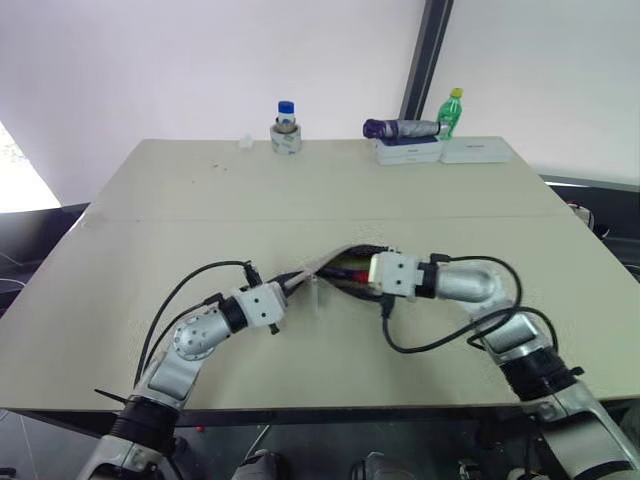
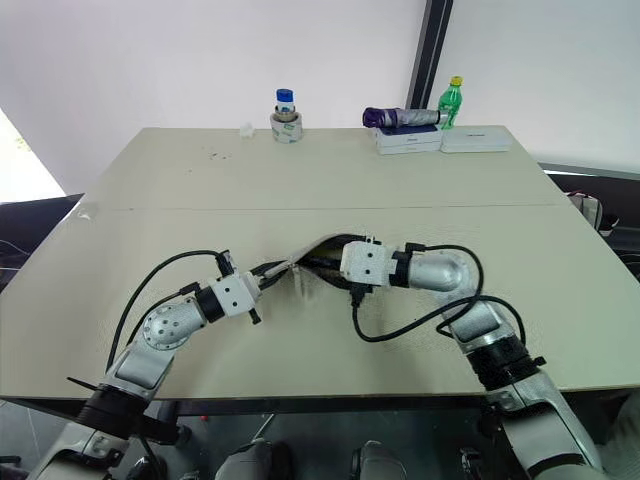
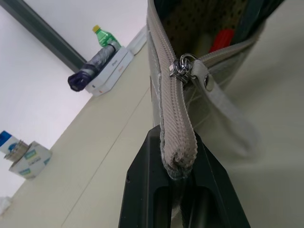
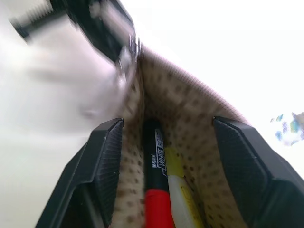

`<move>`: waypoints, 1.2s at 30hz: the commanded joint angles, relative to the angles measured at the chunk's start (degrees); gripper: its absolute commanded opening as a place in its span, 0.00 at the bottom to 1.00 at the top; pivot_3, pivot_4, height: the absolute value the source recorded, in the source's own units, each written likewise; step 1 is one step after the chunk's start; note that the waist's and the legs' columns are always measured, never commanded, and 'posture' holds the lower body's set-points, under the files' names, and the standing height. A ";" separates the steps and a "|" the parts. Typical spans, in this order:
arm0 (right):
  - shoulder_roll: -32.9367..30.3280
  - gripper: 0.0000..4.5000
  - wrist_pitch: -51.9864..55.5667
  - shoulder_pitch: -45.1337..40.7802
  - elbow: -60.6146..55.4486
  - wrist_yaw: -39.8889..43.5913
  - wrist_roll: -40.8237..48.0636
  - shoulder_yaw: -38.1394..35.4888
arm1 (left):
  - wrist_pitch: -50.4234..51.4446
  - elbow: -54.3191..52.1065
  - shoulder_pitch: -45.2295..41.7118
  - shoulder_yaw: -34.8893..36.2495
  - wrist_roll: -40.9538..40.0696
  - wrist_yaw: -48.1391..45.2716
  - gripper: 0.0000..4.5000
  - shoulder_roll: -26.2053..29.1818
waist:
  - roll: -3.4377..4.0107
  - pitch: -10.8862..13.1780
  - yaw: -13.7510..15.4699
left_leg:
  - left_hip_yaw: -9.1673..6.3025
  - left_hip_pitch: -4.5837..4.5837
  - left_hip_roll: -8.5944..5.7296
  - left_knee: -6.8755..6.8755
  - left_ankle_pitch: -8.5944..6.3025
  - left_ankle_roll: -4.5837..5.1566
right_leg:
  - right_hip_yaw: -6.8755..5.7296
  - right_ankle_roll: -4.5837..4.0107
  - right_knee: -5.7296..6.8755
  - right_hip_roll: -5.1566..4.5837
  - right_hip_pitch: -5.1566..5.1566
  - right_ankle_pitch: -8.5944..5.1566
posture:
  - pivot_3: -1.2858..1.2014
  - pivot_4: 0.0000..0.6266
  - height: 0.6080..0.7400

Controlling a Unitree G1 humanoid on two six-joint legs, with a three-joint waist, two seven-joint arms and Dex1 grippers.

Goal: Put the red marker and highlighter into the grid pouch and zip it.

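Left end effector (image 3: 183, 166) is clenched on the corner of the grid pouch (image 3: 178, 114), pinching the end of its zipper band between the two black fingers, and the pouch is lifted off the bench (image 1: 300, 200) at that end. Just beyond the grip sits the metal zipper slider (image 3: 183, 66) with its grey pull tab (image 3: 223, 102) hanging beside it; past the slider the mouth of the pouch gapes. The right end effector (image 4: 166, 156) stands released, its fingers spread wide at the open mouth of the pouch, one finger pad (image 4: 107, 166) to either side of the dotted lining. Inside the pouch the red marker (image 4: 154, 180) lies along the bottom fold, black barrel with white lettering and a red end, and the highlighter (image 4: 178, 194) lies touching it, side by side. From the head camera, the pouch (image 2: 310, 255) hangs between the two end effectors near the middle of the bench. Far beyond the pouch, along the back edge of the bench, stand a blue-capped jar (image 1: 286, 128), a folded purple umbrella (image 1: 400, 129) on white boxes (image 1: 410, 152), and a green bottle (image 1: 452, 112).
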 commanded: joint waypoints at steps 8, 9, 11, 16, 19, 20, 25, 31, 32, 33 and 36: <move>-2.37 0.71 29.84 13.55 -17.73 1.71 23.64 -6.78 | -0.78 0.13 -2.33 0.79 2.56 4.12 0.00 0.48 | -0.01 -0.01 0.15 | -0.11 0.01 0.02 -0.02 -0.22 0.37 | -0.02 -0.02 0.00 -0.01 0.04 0.00 | 0.52 0.24 1.00; -2.26 0.71 31.21 16.00 -17.68 1.83 23.43 -5.48 | -1.03 0.23 -2.84 0.23 2.80 3.93 0.00 0.27 | -0.04 -0.02 0.27 | -0.11 0.01 0.01 -0.03 -0.23 0.38 | -0.03 -0.02 0.00 -0.03 0.04 0.00 | 0.52 0.24 1.00; 0.15 0.71 31.67 18.84 -15.95 0.73 22.65 -3.79 | -1.92 0.34 -3.78 -1.13 4.03 3.46 0.00 0.34 | -0.04 -0.02 0.10 | -0.11 0.00 -0.01 0.01 -0.26 0.43 | -0.06 -0.03 -0.02 -0.06 0.07 0.00 | 0.52 0.24 1.00; 12.44 0.71 32.53 15.56 -8.35 -9.05 19.07 -0.89 | -1.64 -0.37 -4.29 -1.71 4.35 3.04 0.00 0.59 | -0.02 -0.01 -0.58 | -0.09 0.03 0.04 0.04 -0.23 0.38 | -0.04 -0.08 -0.01 0.04 0.04 0.05 | 0.52 0.24 1.00; 19.21 0.71 32.36 12.23 -3.45 -15.01 17.39 -2.11 | -1.83 -0.48 -3.75 -1.90 4.69 2.93 0.00 1.14 | 0.00 -0.01 -0.34 | -0.10 0.04 0.06 0.01 -0.17 0.28 | -0.05 -0.09 0.06 0.12 -0.02 0.06 | 0.52 0.24 1.00; 20.92 0.71 32.58 11.25 -2.28 -16.63 17.22 -2.71 | -1.77 -0.65 -3.54 -1.87 4.69 2.93 0.00 1.22 | 0.00 -0.01 -0.12 | -0.10 0.03 0.07 -0.01 -0.16 0.27 | -0.04 -0.09 0.07 0.11 -0.03 0.06 | 0.52 0.24 1.00; 25.89 0.71 32.10 8.68 -0.86 -17.41 17.08 -1.72 | -1.22 -1.23 -2.99 -2.09 4.87 3.21 0.00 1.28 | -0.01 -0.01 0.04 | -0.03 -0.06 0.00 0.01 -0.02 0.03 | -0.04 -0.09 -0.02 0.01 -0.01 0.05 | 0.52 0.24 1.00; 27.59 0.41 32.82 7.22 0.66 -15.87 17.76 -1.91 | -0.75 -1.20 -3.18 -2.29 5.52 3.92 0.00 0.66 | -0.01 -0.01 -0.18 | -0.06 -0.04 0.00 -0.01 -0.12 0.19 | -0.03 -0.09 -0.01 0.02 -0.02 0.05 | 0.52 0.24 1.00; 27.80 0.30 32.64 6.88 1.02 -16.15 17.66 -2.26 | -0.68 -1.27 -3.13 -2.23 5.50 3.94 0.00 0.63 | -0.01 -0.01 -0.18 | -0.06 -0.04 0.01 -0.01 -0.19 0.32 | -0.03 -0.09 0.00 0.03 -0.02 0.05 | 0.52 0.24 1.00; 27.89 0.19 32.41 6.66 1.27 -16.37 17.50 -2.50 | -0.64 -1.29 -3.09 -2.17 5.49 3.97 0.00 0.59 | 0.00 -0.01 -0.18 | -0.06 -0.04 0.01 -0.01 -0.19 0.33 | -0.03 -0.09 0.00 0.03 -0.02 0.05 | 0.52 0.24 1.00; 27.75 0.00 32.62 6.43 1.47 -16.45 17.81 -3.35 | -0.67 -1.07 -3.06 -2.08 5.67 4.09 0.00 0.60 | 0.00 -0.01 -0.16 | -0.06 -0.04 0.02 -0.01 -0.19 0.32 | -0.03 -0.09 0.00 0.03 -0.03 0.05 | 0.52 0.24 1.00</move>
